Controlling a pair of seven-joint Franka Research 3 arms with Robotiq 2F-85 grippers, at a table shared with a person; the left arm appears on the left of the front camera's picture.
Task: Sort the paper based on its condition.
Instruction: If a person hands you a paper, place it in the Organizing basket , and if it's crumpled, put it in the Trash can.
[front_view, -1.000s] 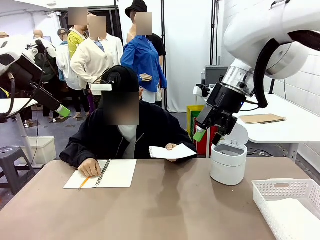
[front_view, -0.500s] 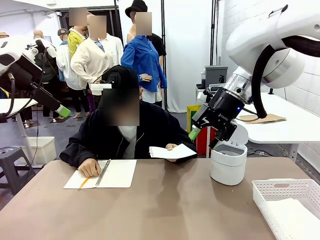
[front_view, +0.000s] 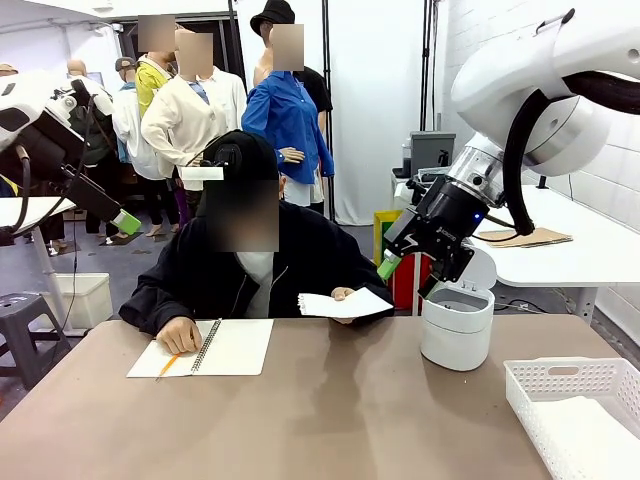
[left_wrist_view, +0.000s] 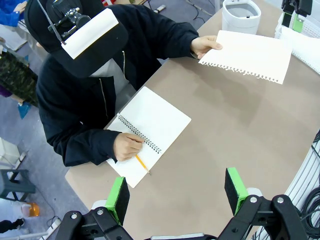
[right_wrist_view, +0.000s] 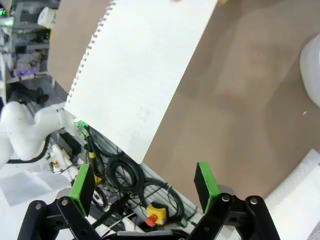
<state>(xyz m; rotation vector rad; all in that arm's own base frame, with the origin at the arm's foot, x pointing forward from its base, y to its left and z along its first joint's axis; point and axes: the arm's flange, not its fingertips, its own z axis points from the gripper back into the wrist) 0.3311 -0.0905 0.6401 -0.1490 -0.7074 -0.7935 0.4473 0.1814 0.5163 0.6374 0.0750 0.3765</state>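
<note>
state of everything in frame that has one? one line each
left gripper: open, empty, above the table.
right gripper: open, empty, raised near the bin.
paper sheet: flat, uncrumpled, held off the table by the person's hand.
spiral notebook: open, flat on the table.
pencil: in the other hand, on the notebook.
bin: upright, lid up.
basket: upright on the table.

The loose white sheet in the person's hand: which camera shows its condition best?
The left wrist view: the whole thin white paper sheet shows from above, flat and uncreased, ragged spiral-hole edge clear. The right wrist view shows it large but cut off at the top edge. The front view sees it nearly edge-on.
</note>
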